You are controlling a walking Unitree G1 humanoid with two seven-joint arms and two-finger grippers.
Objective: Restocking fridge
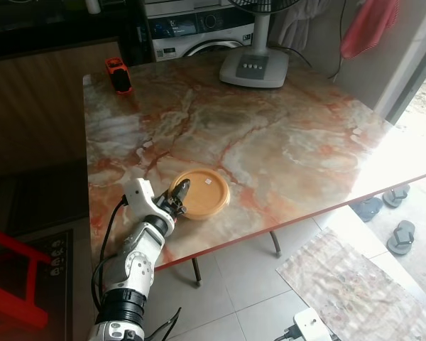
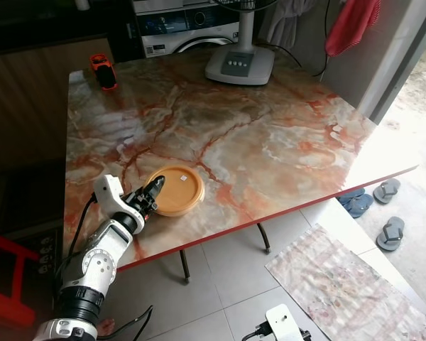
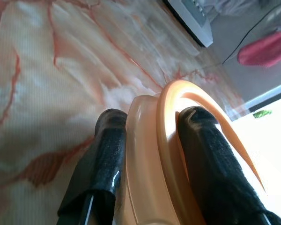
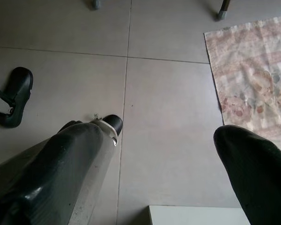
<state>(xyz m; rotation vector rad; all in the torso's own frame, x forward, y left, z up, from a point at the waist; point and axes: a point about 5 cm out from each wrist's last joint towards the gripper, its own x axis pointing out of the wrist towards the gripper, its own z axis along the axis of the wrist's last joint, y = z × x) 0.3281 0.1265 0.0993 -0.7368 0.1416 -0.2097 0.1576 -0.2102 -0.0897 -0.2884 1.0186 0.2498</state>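
Left eye view: big marble-pattern table (image 1: pixel 284 142) w/ red edge takes up most of the scene. At its far edge stands a fan base (image 1: pixel 254 69); behind that a washing machine (image 1: pixel 199 32). Floor to the robot's right has a patterned rug (image 1: pixel 355 284), w/ sandals (image 1: pixel 383 202) near the table's corner. A red-and-black gadget (image 1: pixel 118 74) sits at the far left corner, well apart from everything else. The round orange lidded container (image 1: pixel 201 192) lies near the table's front edge, nothing around it blocking access. Left gripper (image 1: pixel 178 196) is at its near-left rim; left wrist view shows the fingers (image 3: pixel 107 154) clamped on the rim, one either side. Right gripper (image 4: pixel 164 154) hangs over floor tiles, fingers spread wide, holding nothing.
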